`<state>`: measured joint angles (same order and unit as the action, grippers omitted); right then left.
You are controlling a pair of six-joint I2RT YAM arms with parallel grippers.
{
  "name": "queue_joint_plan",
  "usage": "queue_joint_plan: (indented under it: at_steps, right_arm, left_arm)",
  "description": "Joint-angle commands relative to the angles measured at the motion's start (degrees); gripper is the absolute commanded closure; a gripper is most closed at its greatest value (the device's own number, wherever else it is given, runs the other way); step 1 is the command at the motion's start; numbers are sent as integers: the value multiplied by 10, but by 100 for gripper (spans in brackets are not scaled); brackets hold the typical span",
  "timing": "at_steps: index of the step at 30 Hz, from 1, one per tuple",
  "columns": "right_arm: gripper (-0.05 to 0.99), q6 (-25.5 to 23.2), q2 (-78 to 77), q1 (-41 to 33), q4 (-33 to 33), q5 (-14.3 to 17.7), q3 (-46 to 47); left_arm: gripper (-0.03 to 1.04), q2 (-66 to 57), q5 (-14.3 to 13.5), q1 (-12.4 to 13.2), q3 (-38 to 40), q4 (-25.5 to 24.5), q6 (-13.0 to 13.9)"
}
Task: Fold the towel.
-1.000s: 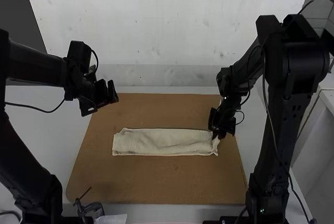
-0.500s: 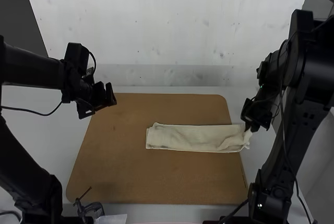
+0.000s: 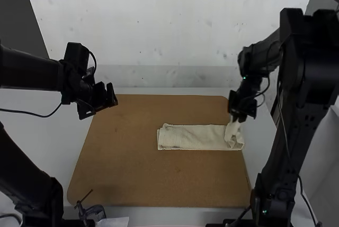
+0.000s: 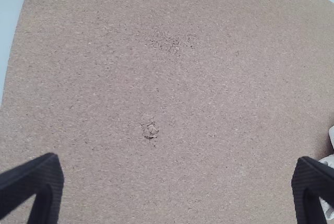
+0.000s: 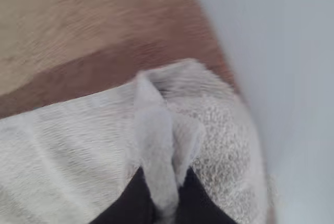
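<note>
The cream towel (image 3: 193,137) lies as a long narrow strip on the brown board's right half, its right end lifted and bunched. At that end my right gripper (image 3: 233,119) holds a raised pinch of cloth. In the right wrist view, my right gripper (image 5: 168,214) is shut on a ridge of the towel (image 5: 68,156). Away from the towel, over the board's left back area, my left gripper (image 3: 113,96) stands still. The left wrist view has the left gripper (image 4: 175,182) wide open above bare board, and a piece of towel (image 4: 327,208) beyond one finger.
The brown board (image 3: 132,179) rests on a white table (image 3: 39,142). A small clamp-like tool (image 3: 92,212) and a pale paper (image 3: 114,221) are at the near edge on the left. A pale wall rises behind the table.
The towel was drawn rightward, its right end passing the board's edge. Then the right gripper came back leftward, bunching that end over the strip. The left arm has barely shifted.
</note>
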<state>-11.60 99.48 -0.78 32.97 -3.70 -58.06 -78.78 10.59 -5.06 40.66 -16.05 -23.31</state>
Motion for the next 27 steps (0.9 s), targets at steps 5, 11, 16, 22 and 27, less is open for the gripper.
queue_joint_plan:
  at_steps: [5, 11, 16, 22, 27]
  right_arm:
    - [92, -106, 8, -209, 26, 27, -57]
    - [92, -149, 72, -302, 52, 34, -144]
    - [92, -165, 125, -355, 64, 38, -194]
    - [92, -176, 174, -394, 79, 42, -256]
    - [92, -177, 202, -404, 88, 53, -292]
  left_arm:
    - [3, 12, 6, 9, -3, 3, 12]
    - [3, 9, 2, 8, -3, 4, 12]
    - [3, 6, 0, 11, -3, 6, 13]
    - [3, -1, 1, 15, -8, 9, 15]
    - [3, -6, 1, 16, -9, 13, 16]
